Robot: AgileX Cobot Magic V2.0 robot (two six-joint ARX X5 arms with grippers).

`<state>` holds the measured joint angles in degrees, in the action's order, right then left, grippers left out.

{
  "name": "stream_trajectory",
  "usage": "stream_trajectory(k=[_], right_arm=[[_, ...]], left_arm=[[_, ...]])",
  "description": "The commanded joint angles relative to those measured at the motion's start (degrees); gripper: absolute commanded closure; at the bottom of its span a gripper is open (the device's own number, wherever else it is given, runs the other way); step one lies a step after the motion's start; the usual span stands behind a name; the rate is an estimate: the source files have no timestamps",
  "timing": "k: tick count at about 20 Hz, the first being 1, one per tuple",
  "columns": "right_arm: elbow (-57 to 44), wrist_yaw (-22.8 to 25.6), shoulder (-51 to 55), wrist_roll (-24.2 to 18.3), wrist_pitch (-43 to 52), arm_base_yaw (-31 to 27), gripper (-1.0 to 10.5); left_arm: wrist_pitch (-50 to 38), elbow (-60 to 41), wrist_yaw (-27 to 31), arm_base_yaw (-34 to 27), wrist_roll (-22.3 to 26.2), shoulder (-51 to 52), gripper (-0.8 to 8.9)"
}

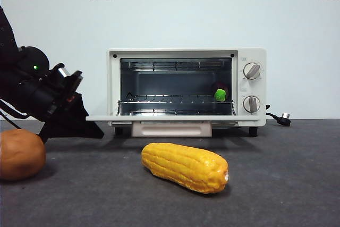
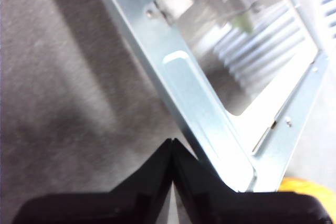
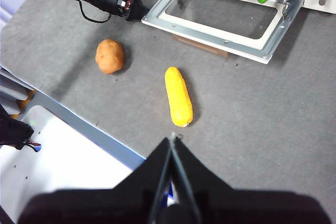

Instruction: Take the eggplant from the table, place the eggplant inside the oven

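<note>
**Eggplant already on the rack, door left down**

Front view: one oven (image 1: 186,89), door dropped flat, likely so the rack stays reachable. One eggplant (image 1: 220,93) inside at the rack's right end, green cap facing out. One corn cob (image 1: 185,167) and one brown potato (image 1: 20,154) on the table (image 1: 287,184). Dark left gripper (image 1: 74,123) low beside the door's left corner.

Left wrist view: jaws pressed together, tips just at the oven door (image 2: 210,114) frame's edge, perhaps placed to lift it shut.

Right wrist view: right gripper (image 3: 172,142) closed on nothing, held high and well apart, apparently waiting. Counted here: one cob, one potato, one eggplant, two arms.
</note>
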<state>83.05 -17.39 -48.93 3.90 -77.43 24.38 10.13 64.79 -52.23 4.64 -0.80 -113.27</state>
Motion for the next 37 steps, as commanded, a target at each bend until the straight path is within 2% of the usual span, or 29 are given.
stream_trajectory(k=[1, 14, 34, 37], right_arm=[[0.2, 0.1, 0.1, 0.4, -1.0, 0.1, 9.6], [0.2, 0.1, 0.1, 0.3, -1.0, 0.1, 9.6], [0.2, 0.1, 0.1, 0.3, -1.1, 0.1, 9.6], [0.2, 0.1, 0.1, 0.1, -1.1, 0.1, 9.6]], left_arm=[[-2.8, -0.1, -4.3, 0.8, -2.5, -0.3, 8.20], [-6.2, 0.3, -4.3, 0.8, -4.5, 6.2, 8.20], [-23.6, 1.2, 21.1, 4.5, -5.1, 8.8, 8.20], [-23.5, 2.4, 22.0, 4.4, -5.0, 8.8, 8.20]])
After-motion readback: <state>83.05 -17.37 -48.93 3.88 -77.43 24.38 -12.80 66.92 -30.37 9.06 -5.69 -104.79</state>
